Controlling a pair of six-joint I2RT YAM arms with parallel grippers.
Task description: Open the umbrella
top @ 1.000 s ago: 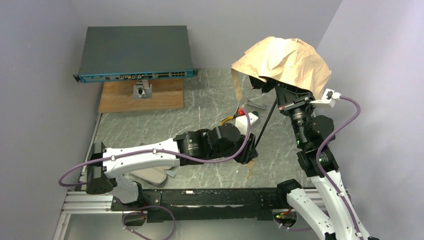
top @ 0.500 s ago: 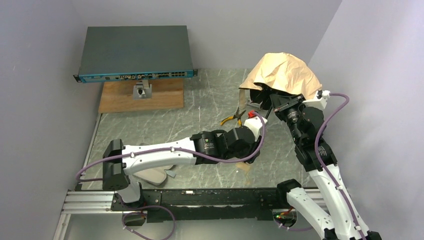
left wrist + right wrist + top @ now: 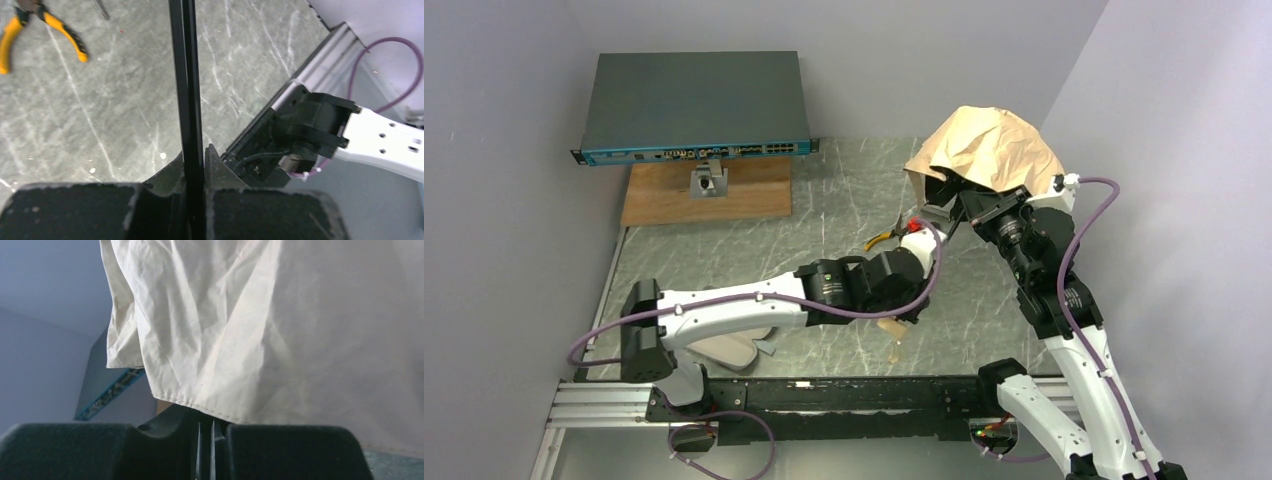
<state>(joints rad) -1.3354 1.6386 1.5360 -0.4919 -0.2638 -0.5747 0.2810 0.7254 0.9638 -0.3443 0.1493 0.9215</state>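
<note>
The umbrella's tan canopy [image 3: 989, 150] hangs half-spread at the back right and fills the right wrist view [image 3: 280, 325]. My right gripper [image 3: 961, 205] sits just under the canopy's edge, shut [image 3: 205, 432] on the thin black shaft part there. My left gripper [image 3: 906, 312] is lower down near the table's front, shut [image 3: 194, 165] on the black shaft [image 3: 187, 75]. The cream handle [image 3: 892, 335] sticks out below it. Most of the shaft is hidden behind my left arm in the top view.
Yellow-handled pliers [image 3: 882, 238] lie on the marble table [image 3: 724, 260] and show in the left wrist view [image 3: 30, 25]. A pale pink sleeve [image 3: 729, 350] lies under my left arm. A network switch [image 3: 694, 105] on a wooden board [image 3: 707, 190] stands back left. Walls are close on the right.
The canopy has dropped lower and drawn in narrower with my right arm. The cream handle has shifted left along the front of the table.
</note>
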